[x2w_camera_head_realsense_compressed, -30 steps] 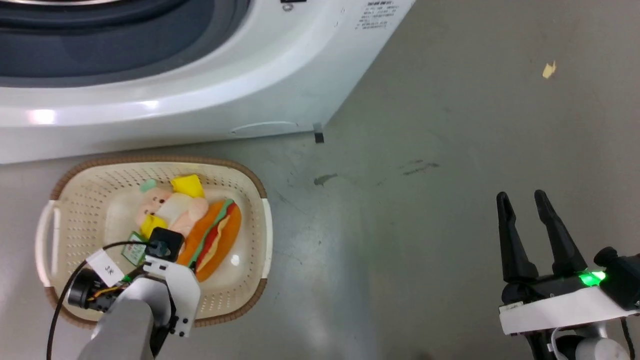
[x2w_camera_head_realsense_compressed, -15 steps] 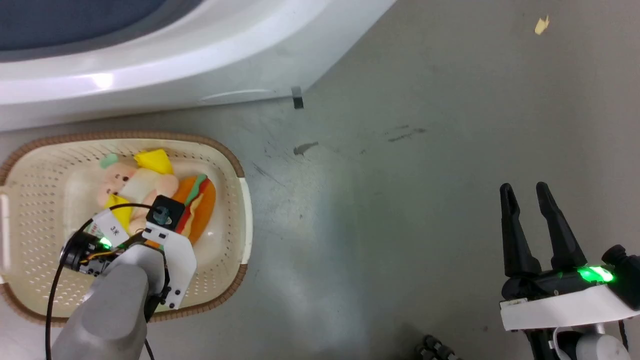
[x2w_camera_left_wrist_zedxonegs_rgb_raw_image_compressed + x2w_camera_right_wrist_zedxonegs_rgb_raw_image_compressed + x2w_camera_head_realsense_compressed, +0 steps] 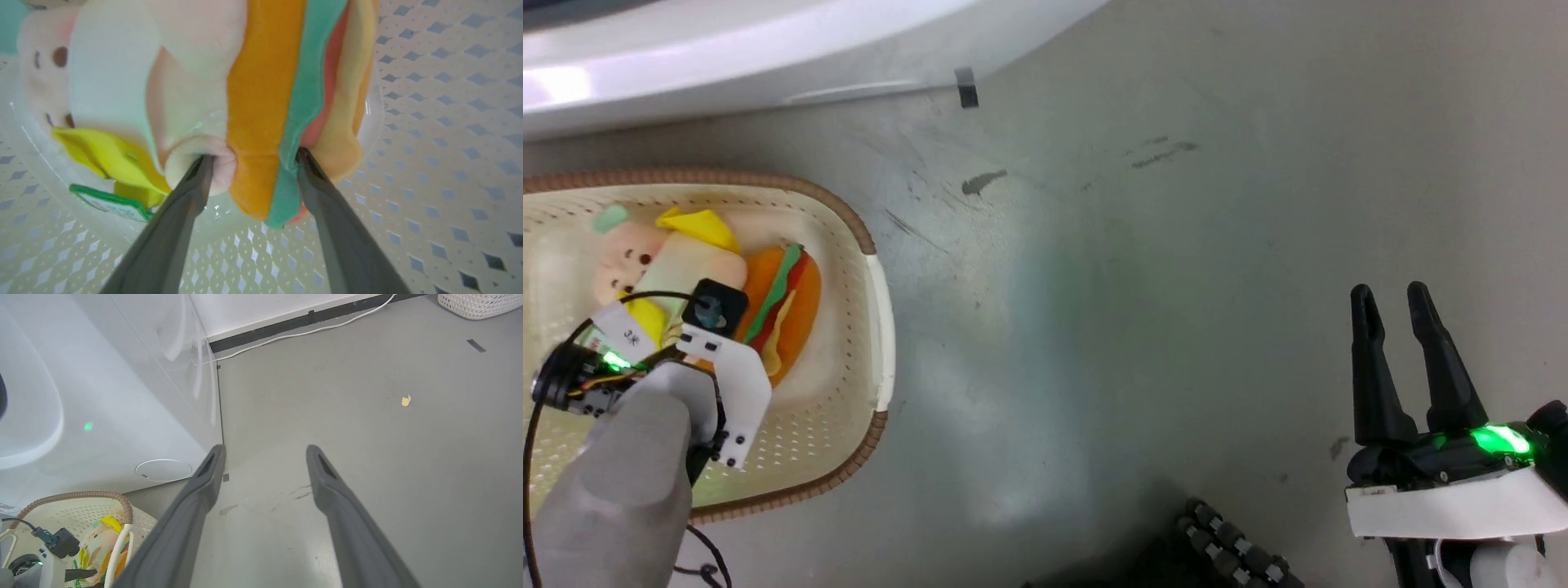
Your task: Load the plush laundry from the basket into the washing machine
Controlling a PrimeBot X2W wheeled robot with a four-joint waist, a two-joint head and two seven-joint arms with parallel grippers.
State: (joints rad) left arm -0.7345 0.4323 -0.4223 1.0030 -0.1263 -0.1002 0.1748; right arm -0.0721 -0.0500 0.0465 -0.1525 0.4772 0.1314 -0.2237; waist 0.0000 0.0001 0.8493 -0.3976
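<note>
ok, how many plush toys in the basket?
2. The pale pink figure lies in the basket; the orange burger bun lies against it on the right. Others may hide under the left arm.

Grey floor (image 3: pixel 1176 286), scuffed; dark smear (image 3: pixel 984 181); yellow scrap (image 3: pixel 405 400); white cable (image 3: pixel 302 334) along black skirting (image 3: pixel 286 324); white woven bin (image 3: pixel 478 304) beyond.

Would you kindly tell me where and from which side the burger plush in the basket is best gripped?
Probably the narrow near end, from above, squeezing across the layers: the burger plush lies in the basket with the pink figure against one side, and the left gripper has its open fingers at that end.
</note>
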